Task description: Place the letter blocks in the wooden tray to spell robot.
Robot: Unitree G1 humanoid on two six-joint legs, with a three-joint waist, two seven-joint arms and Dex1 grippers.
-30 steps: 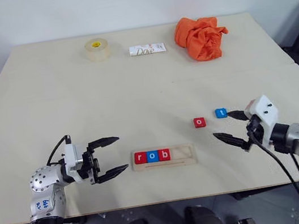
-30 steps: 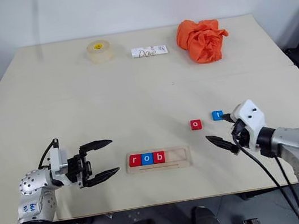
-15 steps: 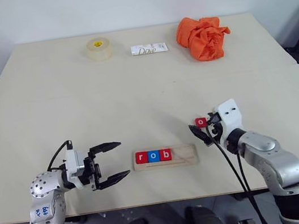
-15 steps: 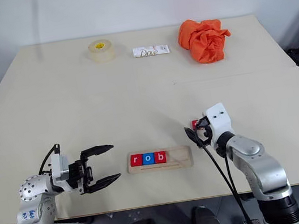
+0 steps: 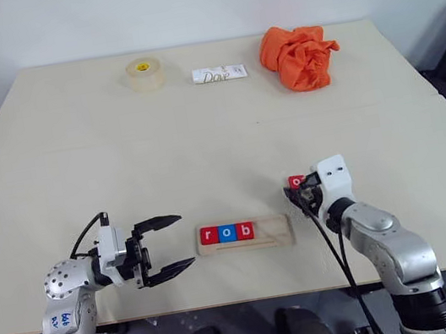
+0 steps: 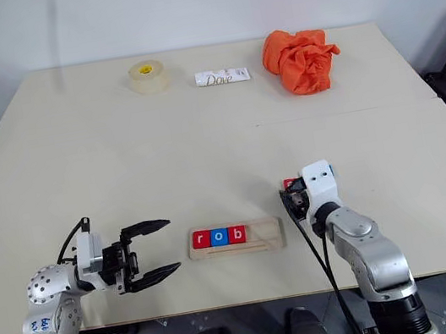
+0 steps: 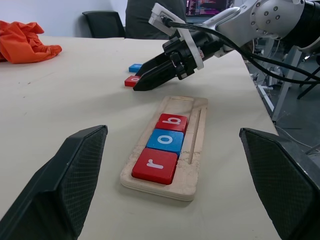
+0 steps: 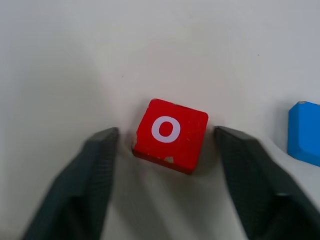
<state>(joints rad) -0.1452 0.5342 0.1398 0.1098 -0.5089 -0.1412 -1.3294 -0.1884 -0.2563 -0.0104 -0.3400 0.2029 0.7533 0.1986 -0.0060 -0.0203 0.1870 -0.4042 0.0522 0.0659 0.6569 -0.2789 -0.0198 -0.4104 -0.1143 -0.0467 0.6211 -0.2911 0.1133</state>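
Left eye view: wooden tray (image 5: 272, 231) lies lengthwise left-right, letters upright.

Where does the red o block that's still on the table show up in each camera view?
Left eye view: red o block right of the wooden tray, at the right end effector.
Right eye view, same spot.
Left wrist view, beyond the tray's far end, by the dark fingers.
Right wrist view, centre, between the two fingers, gaps either side.
Shared landmark: blue block beside it.
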